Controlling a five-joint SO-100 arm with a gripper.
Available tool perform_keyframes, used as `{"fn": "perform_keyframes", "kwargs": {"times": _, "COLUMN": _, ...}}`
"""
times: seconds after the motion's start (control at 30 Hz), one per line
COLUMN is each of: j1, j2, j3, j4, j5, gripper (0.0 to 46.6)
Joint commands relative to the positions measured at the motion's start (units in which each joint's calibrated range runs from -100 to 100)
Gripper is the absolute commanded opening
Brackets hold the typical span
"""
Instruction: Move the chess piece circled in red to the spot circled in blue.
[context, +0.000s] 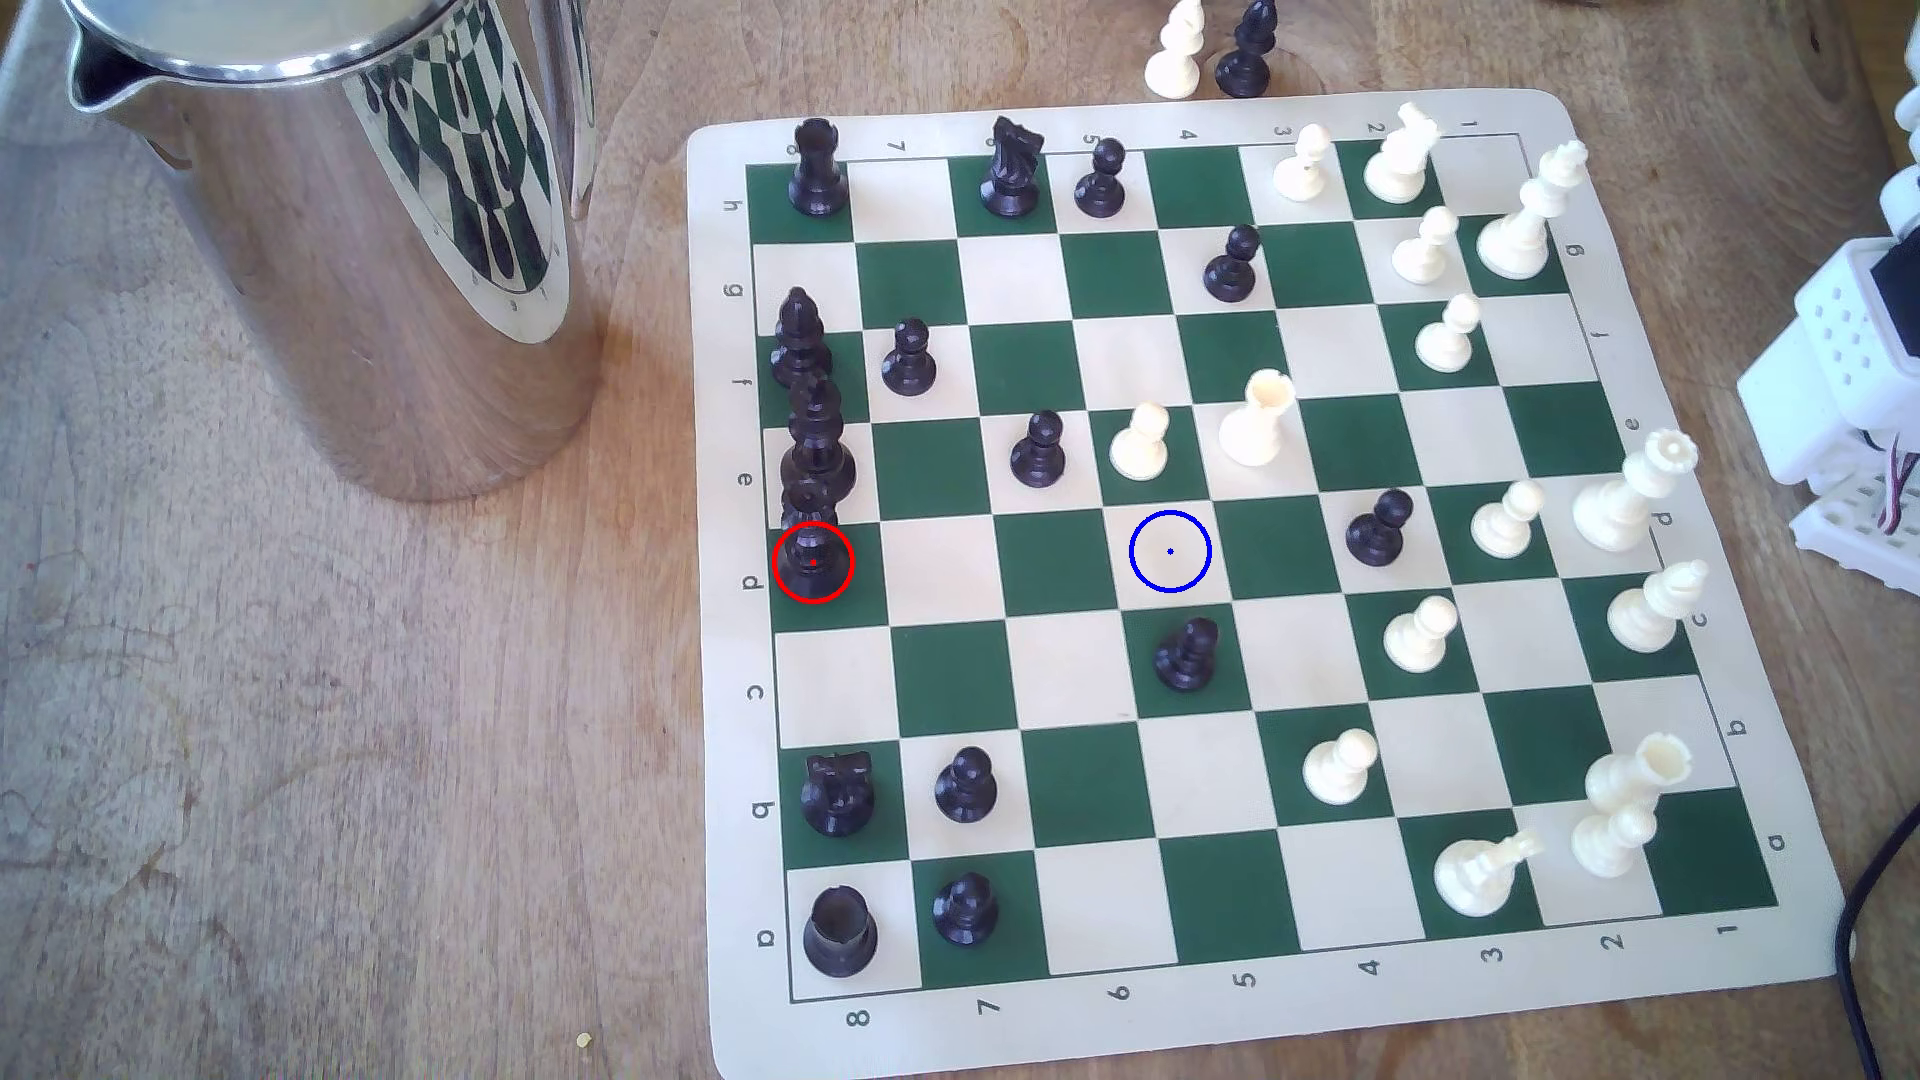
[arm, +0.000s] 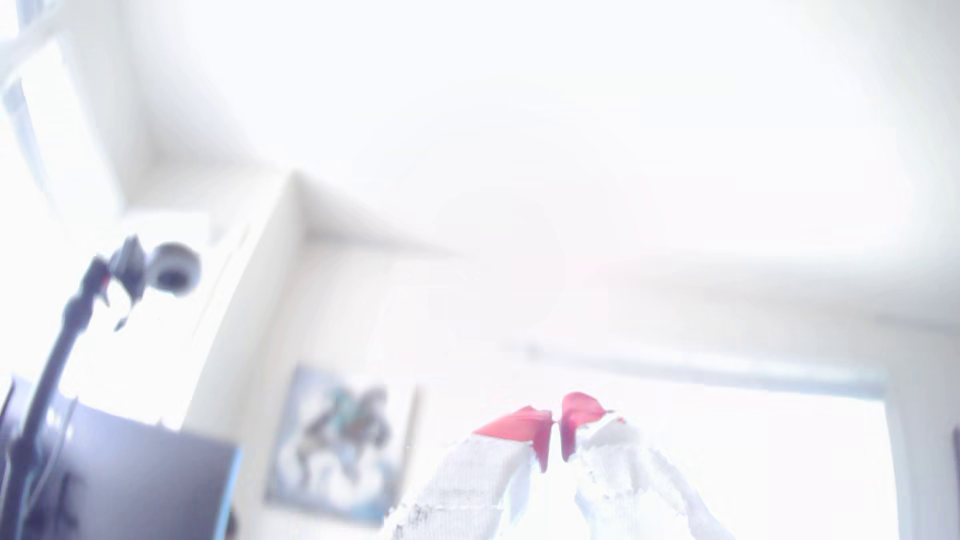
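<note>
The chess piece circled in red (context: 811, 545) is a tall glossy black piece with a notched coronet. It stands on a green square at the board's edge on the exterior view's left, with a red ring around its base. The spot circled in blue (context: 1170, 551) is a bare cream square in the same row, three squares toward the exterior view's right. In the overexposed wrist view my gripper (arm: 557, 420) points up into a bright room, far from the board. Its red pads (arm: 519, 423) are closed to a thin slit with nothing between them.
A taller black piece (context: 819, 436) stands close behind the circled one. A black pawn (context: 1187, 654), a white pawn (context: 1141, 441) and a white rook (context: 1257, 415) surround the blue spot. A steel jug (context: 343, 208) stands left of the board (context: 727, 675). The arm's white base (context: 1849, 353) is at the right edge.
</note>
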Motion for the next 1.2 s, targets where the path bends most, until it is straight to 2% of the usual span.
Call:
{"fn": "perform_keyframes", "kwargs": {"times": 0.0, "j1": -0.49, "j2": -0.28, "j3": -0.19, "j4": 23.46, "j5": -0.54, "gripper": 0.2}}
{"fn": "perform_keyframes", "kwargs": {"times": 0.13, "j1": 1.55, "j2": 5.92, "j3": -5.72, "j4": 31.16, "j5": -1.61, "gripper": 0.3}}
{"fn": "perform_keyframes", "kwargs": {"times": 0.2, "j1": 2.33, "j2": 12.71, "j3": -10.79, "j4": 33.95, "j5": -0.93, "gripper": 0.3}}
{"fn": "perform_keyframes", "kwargs": {"times": 0.33, "j1": 3.34, "j2": 27.56, "j3": -23.67, "j4": 40.58, "j5": -1.76, "gripper": 2.0}}
{"fn": "perform_keyframes", "kwargs": {"times": 0.4, "j1": 3.27, "j2": 32.91, "j3": -28.29, "j4": 42.71, "j5": -2.1, "gripper": 1.0}}
{"fn": "perform_keyframes", "kwargs": {"times": 0.63, "j1": -2.13, "j2": 53.46, "j3": -43.52, "j4": 48.03, "j5": -2.1, "gripper": 0.4}}
{"fn": "perform_keyframes", "kwargs": {"times": 0.87, "j1": -2.99, "j2": 68.14, "j3": -68.09, "j4": 69.17, "j5": -6.15, "gripper": 0.5}}
{"fn": "perform_keyframes", "kwargs": {"times": 1.0, "j1": -2.6, "j2": 77.22, "j3": -78.79, "j4": 75.39, "j5": -7.72, "gripper": 1.0}}
{"fn": "perform_keyframes", "kwargs": {"times": 1.03, "j1": -2.05, "j2": 81.13, "j3": -84.41, "j4": 78.26, "j5": -8.89, "gripper": 1.0}}
{"fn": "perform_keyframes", "kwargs": {"times": 1.17, "j1": -1.35, "j2": 89.02, "j3": -98.1, "j4": 85.22, "j5": -10.84, "gripper": 1.5}}
